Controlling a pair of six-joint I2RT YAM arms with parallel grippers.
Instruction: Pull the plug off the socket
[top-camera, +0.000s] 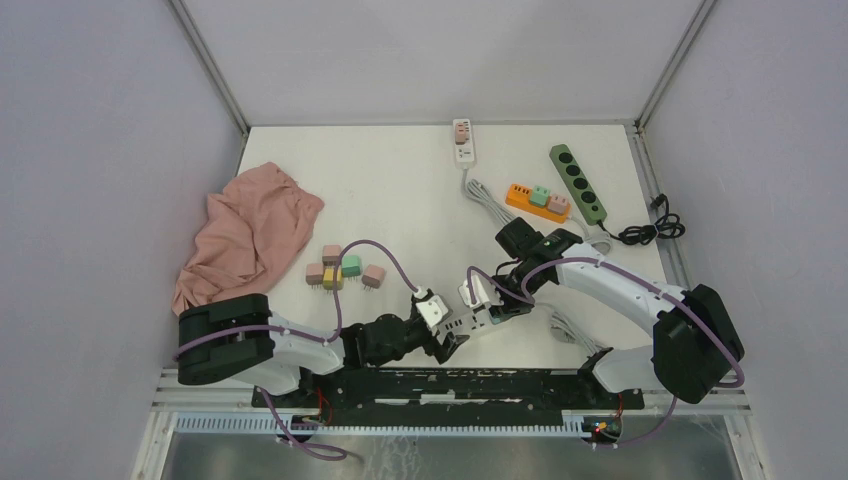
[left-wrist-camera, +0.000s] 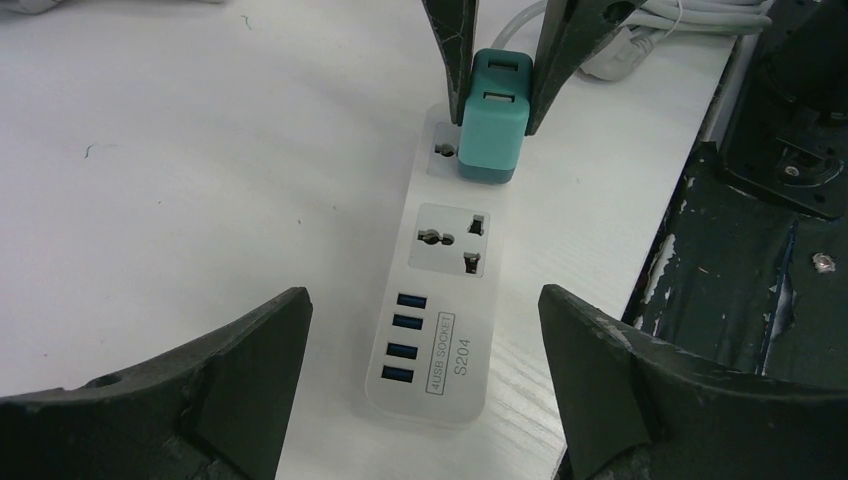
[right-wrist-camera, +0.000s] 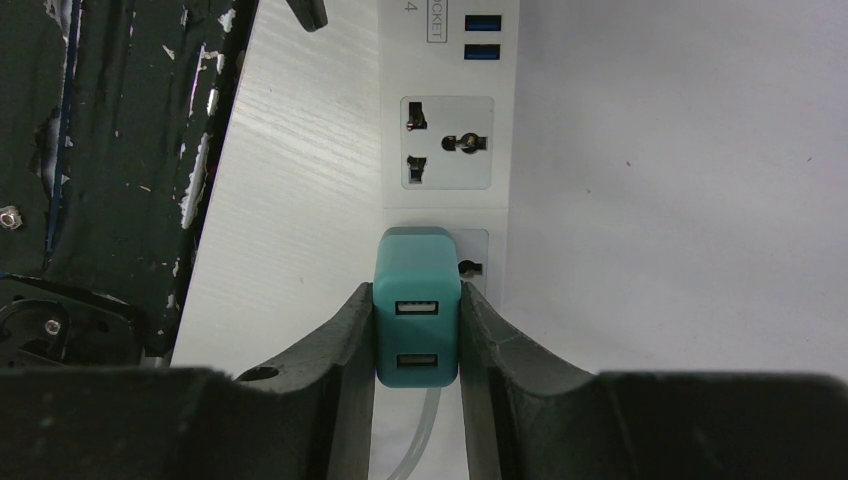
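The teal, block-shaped plastic plug (right-wrist-camera: 417, 305) sits seated in the end socket of the white plastic power strip (left-wrist-camera: 445, 290), at the strip's cable end and farthest from its row of blue USB ports (left-wrist-camera: 402, 337). The right arm (top-camera: 610, 280) has its jaws pinching the plug by its two flat side faces, the face with the two USB slots turned up between them. The left arm (top-camera: 300, 345) has its jaws spread wide at the strip's USB end, one on each side; you cannot tell whether they touch it. Expect the plug to be light, rigid and smooth-sided, so the hold may slip if the squeeze is weak. The socket probably grips the pins by friction, and the strip looks light enough to lift off the counter (left-wrist-camera: 180, 150) with the plug. Hold low on the side faces, close to the strip, pin the strip down, and pull straight out along the pins rather than rocking.
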